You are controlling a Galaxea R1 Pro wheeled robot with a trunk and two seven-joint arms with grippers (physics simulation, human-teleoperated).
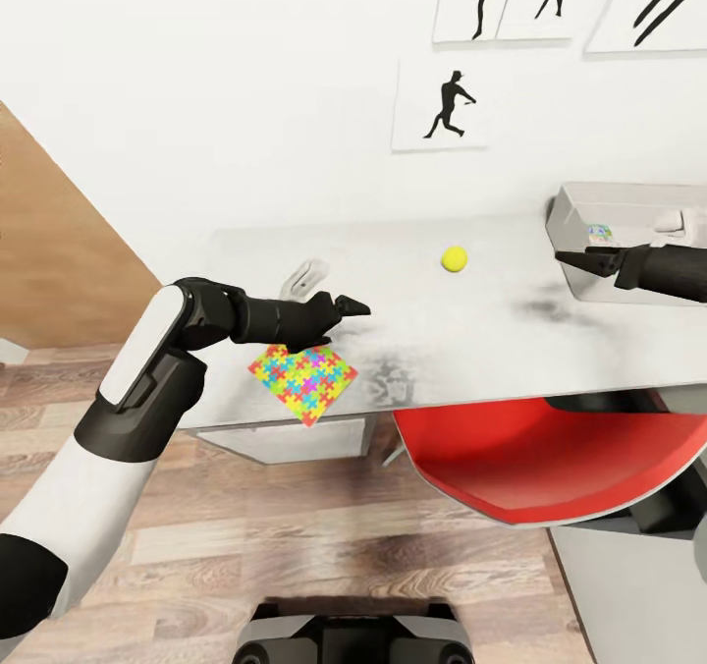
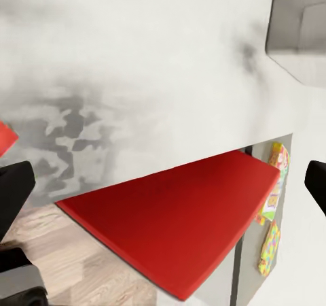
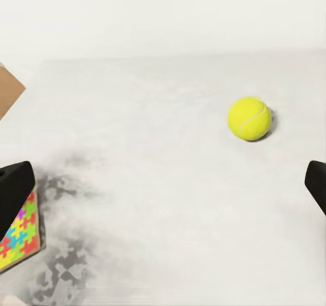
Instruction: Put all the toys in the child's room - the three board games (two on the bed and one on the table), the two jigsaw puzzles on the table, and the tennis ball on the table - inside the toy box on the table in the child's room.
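The tennis ball [image 1: 454, 258] lies well ahead of the right end effector [image 1: 572, 259], on the surface [image 1: 412, 291]. It is nearer that arm. Its fingers are spread apart, empty.

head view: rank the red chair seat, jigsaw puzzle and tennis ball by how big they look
1. red chair seat, though it sits lower than the tabletop
2. jigsaw puzzle
3. tennis ball, clearly smallest

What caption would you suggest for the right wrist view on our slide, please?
Open right hand looks across the grey table at the tennis ball, a jigsaw puzzle beside it.
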